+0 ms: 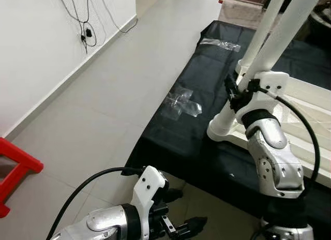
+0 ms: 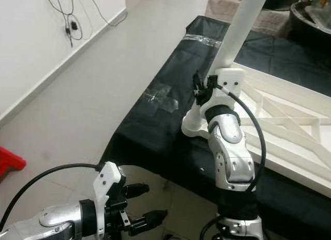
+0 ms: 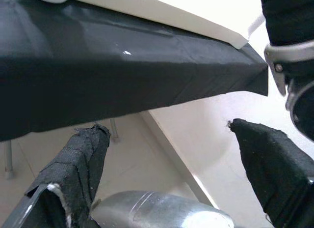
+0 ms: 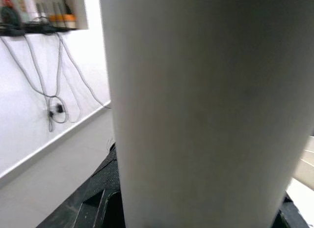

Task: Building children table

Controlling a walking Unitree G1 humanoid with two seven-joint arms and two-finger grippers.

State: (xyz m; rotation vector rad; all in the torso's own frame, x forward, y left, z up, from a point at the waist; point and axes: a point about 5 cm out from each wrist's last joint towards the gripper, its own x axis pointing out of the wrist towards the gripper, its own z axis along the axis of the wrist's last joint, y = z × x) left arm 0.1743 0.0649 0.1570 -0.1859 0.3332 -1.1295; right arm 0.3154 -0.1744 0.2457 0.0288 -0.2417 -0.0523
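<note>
Currently the right gripper (image 2: 202, 89) is clamped on the white table leg (image 1: 269, 35), a smooth round plastic tube standing tilted in the corner socket of the upturned white tabletop (image 2: 289, 131), whose underside shows ribbed bracing. That tabletop lies on a platform draped in matte black cloth (image 1: 191, 131), with crinkled clear tape (image 1: 181, 103) stuck near its edge. Left gripper (image 1: 187, 211) hangs low beside the cloth's near corner, its fabric-wrapped fingers (image 3: 73, 174) spread apart, holding nothing. Glossy tiled floor (image 1: 103, 95) lies open leftward up to the white wall (image 1: 31, 48).
</note>
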